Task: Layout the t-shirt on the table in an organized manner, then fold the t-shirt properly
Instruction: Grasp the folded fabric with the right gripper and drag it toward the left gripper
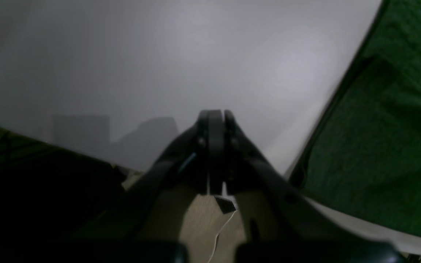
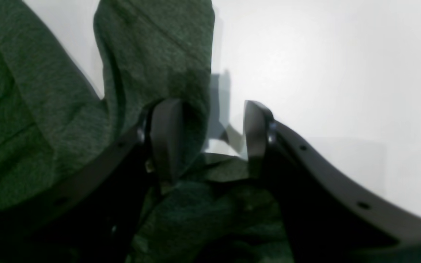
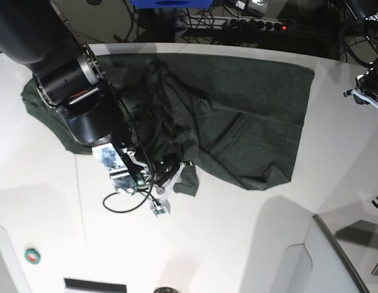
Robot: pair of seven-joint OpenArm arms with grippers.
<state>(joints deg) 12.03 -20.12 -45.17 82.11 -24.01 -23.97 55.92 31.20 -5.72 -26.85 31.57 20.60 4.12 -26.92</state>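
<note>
the base view is showing the whole scene that neither wrist camera is giving: one dark green t-shirt [image 3: 238, 110] is lying partly spread across the far half of the white table [image 3: 238, 244], with its right part fairly flat and its left part bunched into folds. the right arm is reaching over that bunched part, and the right gripper [image 3: 167, 183] is sitting at the shirt's near edge, where a small flap of cloth is hanging toward the front. only a small part of the left arm is showing at the right edge of this view, well apart from the shirt. a small green and red round thing [image 3: 32, 256] is lying on the table near the left front corner.

the right wrist view is showing what the base view is blurring: the right gripper [image 2: 205, 126] is standing with its jaws partly apart, a fold of the t-shirt [image 2: 152, 44] is lying against one finger and more cloth is bunching under the gap. whether the cloth is being gripped i cannot tell.

the left wrist view is showing the left gripper [image 1: 216, 120] with its fingers pressed together and holding nothing, hovering over bare table [image 1: 159, 54], with the t-shirt [image 1: 389, 138] off to one side.

no writing or labels are readable in any view.
</note>
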